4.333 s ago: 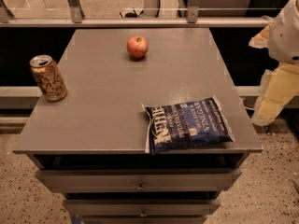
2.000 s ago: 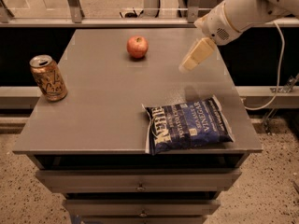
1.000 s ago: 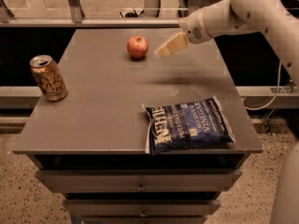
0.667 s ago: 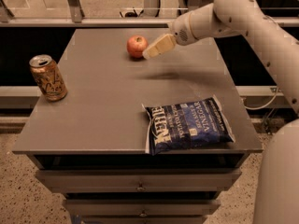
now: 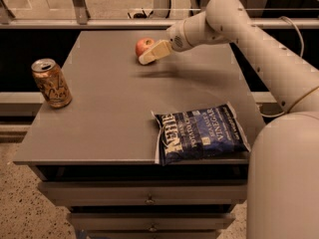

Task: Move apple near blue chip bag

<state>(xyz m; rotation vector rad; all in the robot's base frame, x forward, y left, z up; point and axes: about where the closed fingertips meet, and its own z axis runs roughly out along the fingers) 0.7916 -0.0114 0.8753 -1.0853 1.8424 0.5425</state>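
Presently, the end effector (image 5: 149, 57) sits against the apple (image 5: 143, 45) at the far side of the desk (image 5: 109, 108); it is open. The blue chip bag (image 5: 202, 133) lies well apart, at the front edge.

The gripper (image 5: 148, 57) hangs over the far side of the grey table (image 5: 109, 118), right at the apple (image 5: 143, 44), covering its near-right side. The blue chip bag (image 5: 202, 133) lies flat at the near right edge, well apart. A gold drink can (image 5: 51, 82) stands upright on the left.
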